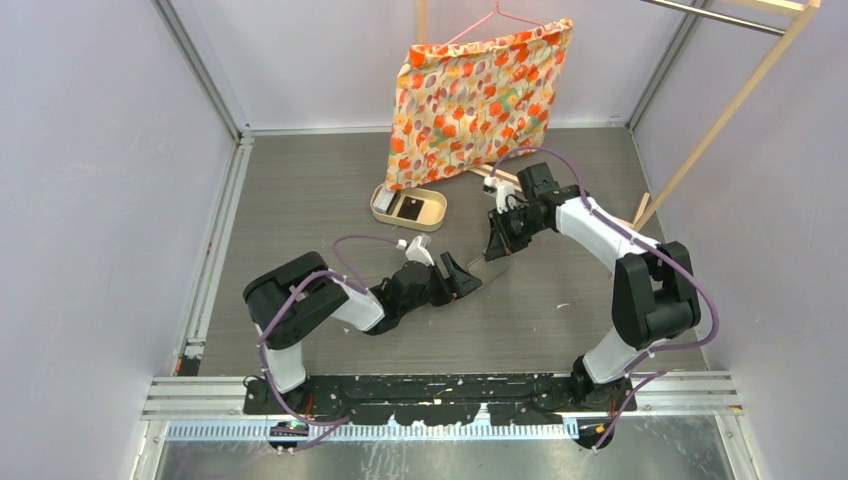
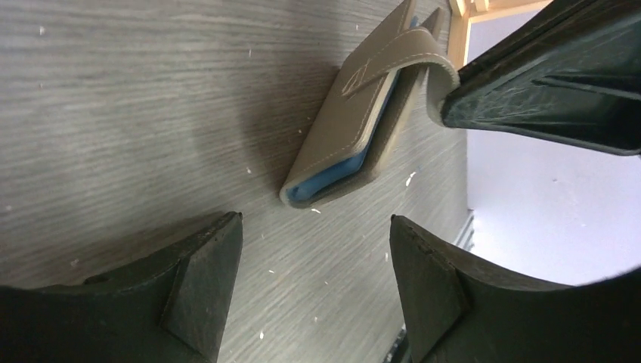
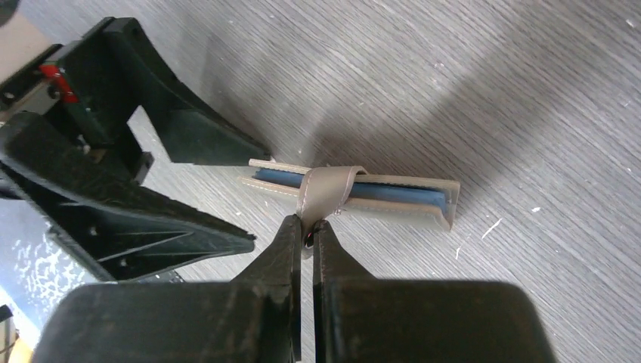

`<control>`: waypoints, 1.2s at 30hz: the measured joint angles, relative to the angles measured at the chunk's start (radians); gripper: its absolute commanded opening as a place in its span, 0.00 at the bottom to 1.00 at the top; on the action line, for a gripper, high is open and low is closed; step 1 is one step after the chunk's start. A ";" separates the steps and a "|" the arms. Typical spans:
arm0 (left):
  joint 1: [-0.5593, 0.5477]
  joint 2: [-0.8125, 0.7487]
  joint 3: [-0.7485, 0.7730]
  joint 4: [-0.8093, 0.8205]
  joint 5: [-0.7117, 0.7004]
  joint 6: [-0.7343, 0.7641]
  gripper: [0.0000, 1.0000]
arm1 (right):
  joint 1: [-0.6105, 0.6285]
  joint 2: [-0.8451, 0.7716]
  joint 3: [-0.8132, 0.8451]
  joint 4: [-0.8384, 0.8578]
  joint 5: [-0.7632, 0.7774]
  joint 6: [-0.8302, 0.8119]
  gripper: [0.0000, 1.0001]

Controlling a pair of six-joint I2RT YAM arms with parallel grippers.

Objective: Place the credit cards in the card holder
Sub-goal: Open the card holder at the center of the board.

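**Top view.** Two arms reach to the middle of a grey wood-grain desk. The left tool and right tool almost meet. The card holder is a small grey sliver just between them. Well beyond both tools, a tan tray holds a black card, in front of a hanging floral cloth.

**Left wrist view.** The left tool's two fingers are spread wide and hold nothing. The card holder lies just ahead of them, slightly right of centre. It is folded nearly flat, with blue pockets showing between its grey covers. Its long axis runs away from this tool, so the near short end faces the gap between the fingers. At the far end, the right tool grips the strap.

**Right wrist view.** The right tool's fingers are pressed together, pinching the strap where it loops over the card holder. The holder stands on its edge directly beyond the fingertips, its long axis crossing from left to right. The open left tool sits at its left end, close but apart.

The left tool looks best placed to take that free end next, sliding along the long axis.
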 measured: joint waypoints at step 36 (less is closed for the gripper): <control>-0.014 -0.243 -0.126 0.056 0.195 0.837 0.74 | -0.010 -0.108 0.008 -0.291 -0.157 -0.424 0.04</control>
